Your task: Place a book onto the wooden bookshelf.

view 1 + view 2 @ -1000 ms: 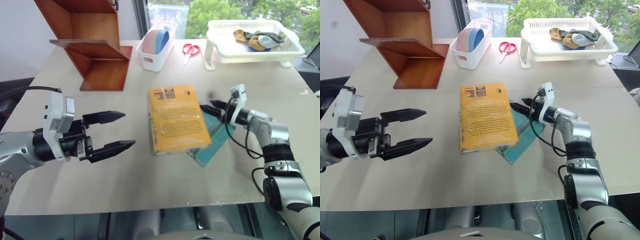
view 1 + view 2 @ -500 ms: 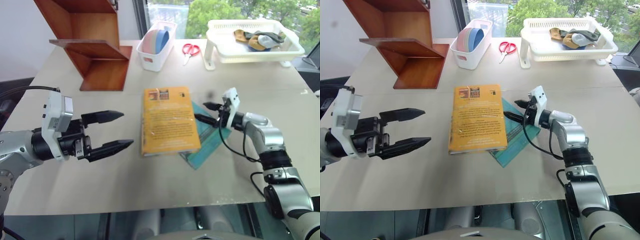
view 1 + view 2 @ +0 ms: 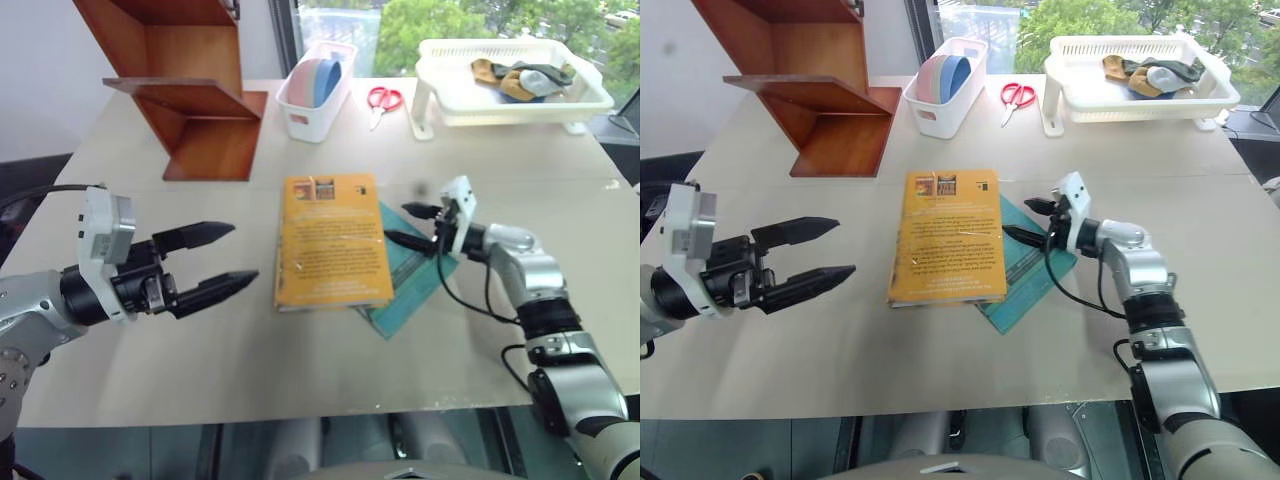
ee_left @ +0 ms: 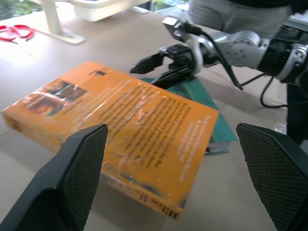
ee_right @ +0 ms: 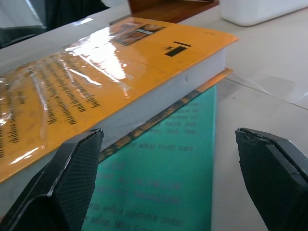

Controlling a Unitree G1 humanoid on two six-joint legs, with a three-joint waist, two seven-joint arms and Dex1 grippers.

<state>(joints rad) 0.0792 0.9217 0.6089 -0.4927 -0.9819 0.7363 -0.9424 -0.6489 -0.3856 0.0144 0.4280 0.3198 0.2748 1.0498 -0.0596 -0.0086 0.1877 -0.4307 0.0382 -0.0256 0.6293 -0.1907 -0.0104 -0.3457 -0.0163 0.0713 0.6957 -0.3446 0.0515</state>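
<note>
Book (image 3: 945,237): yellow-orange paperback, glossy wrapped cover, small dark text, picture strip at its far end; lies flat mid-surface, overlapping a teal book (image 3: 1028,270) to its right.
Bookshelf (image 3: 185,80): reddish-brown wood, slanted boards, far left, well apart from the book.
Right hand (image 3: 1031,221): fingers spread, tips at the book's right edge.
Left hand (image 3: 812,253): fingers spread wide, empty, left of the book.
Change: book has slid left and squared up; left hand has drawn leftward.
Surface (image 3: 330,370): pale tabletop; white bin (image 3: 316,90), red scissors (image 3: 380,99), white tray (image 3: 510,95) along the far side.
Room: window with green trees beyond.
</note>
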